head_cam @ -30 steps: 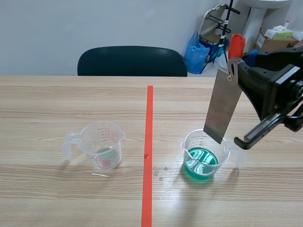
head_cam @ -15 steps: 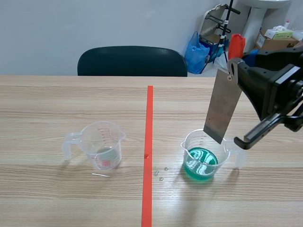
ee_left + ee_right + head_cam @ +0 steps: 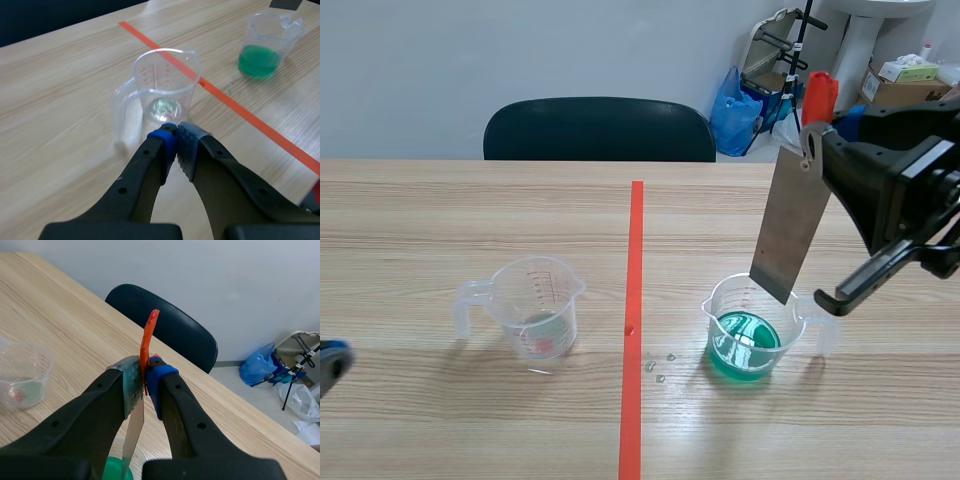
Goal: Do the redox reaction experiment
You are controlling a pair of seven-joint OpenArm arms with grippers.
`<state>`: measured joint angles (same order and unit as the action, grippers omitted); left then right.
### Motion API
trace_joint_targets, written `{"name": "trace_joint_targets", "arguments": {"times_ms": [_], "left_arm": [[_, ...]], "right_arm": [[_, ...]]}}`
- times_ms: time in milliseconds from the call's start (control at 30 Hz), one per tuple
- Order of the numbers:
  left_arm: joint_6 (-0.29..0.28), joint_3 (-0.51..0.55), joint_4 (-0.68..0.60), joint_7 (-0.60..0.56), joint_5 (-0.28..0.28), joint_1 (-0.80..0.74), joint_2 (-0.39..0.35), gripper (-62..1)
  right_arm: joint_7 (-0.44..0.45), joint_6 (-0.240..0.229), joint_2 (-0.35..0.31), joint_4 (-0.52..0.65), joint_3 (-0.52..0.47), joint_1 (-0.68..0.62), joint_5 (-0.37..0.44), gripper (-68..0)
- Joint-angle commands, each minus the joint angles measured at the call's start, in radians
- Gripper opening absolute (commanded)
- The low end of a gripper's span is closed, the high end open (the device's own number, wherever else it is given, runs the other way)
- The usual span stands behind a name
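Observation:
A clear measuring beaker with a trace of liquid stands left of the tape line; in the left wrist view this beaker is just ahead of my left gripper, which is shut on nothing. Only the tip of the left gripper shows in the scene view. A second beaker holds green liquid. My right gripper is shut on a grey metal strip with an orange-red top. The strip hangs tilted, its lower end at that beaker's rim, above the green liquid.
An orange-red tape line runs down the table's middle, with a few small clear droplets beside it. A dark chair stands behind the far edge. A blue bag and boxes lie beyond the table at the back right.
The tip of my left gripper has come into the scene view at its lower left edge. The right arm, the metal strip and both beakers have not moved.

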<state>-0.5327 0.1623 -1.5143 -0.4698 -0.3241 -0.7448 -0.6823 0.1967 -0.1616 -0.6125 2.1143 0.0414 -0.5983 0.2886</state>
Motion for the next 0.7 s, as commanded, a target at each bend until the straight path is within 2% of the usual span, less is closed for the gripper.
{"name": "trace_joint_targets", "arguments": {"times_ms": [0, 167, 233, 300, 467, 567, 667], "left_arm": [[-0.006, -0.069, -0.011, 0.040, -0.053, 0.076, -0.014, -58.2], [-0.005, -0.315, -0.011, 0.221, -0.197, 0.343, -0.032, -58.2], [0.001, -0.411, -0.011, 0.266, -0.238, 0.444, -0.026, -58.2], [0.035, -0.504, -0.009, 0.311, -0.264, 0.537, -0.008, -58.2], [0.123, -0.690, 0.011, 0.386, -0.268, 0.726, 0.076, -58.2], [0.150, -0.772, 0.040, 0.420, -0.268, 0.811, 0.137, -58.2], [0.153, -0.840, 0.090, 0.434, -0.280, 0.878, 0.195, -58.3]], "right_arm": [[0.015, 0.007, -0.013, 0.022, -0.010, 0.009, 0.010, -66.2], [0.015, 0.007, -0.013, 0.022, -0.010, 0.009, 0.010, -66.2], [0.015, 0.007, -0.013, 0.022, -0.010, 0.009, 0.010, -66.2], [0.015, 0.007, -0.013, 0.022, -0.010, 0.009, 0.010, -66.2], [0.015, 0.007, -0.013, 0.022, -0.010, 0.009, 0.010, -66.2], [0.015, 0.007, -0.013, 0.022, -0.010, 0.009, 0.010, -66.2], [0.015, 0.007, -0.013, 0.022, -0.010, 0.009, 0.010, -66.2]]}}
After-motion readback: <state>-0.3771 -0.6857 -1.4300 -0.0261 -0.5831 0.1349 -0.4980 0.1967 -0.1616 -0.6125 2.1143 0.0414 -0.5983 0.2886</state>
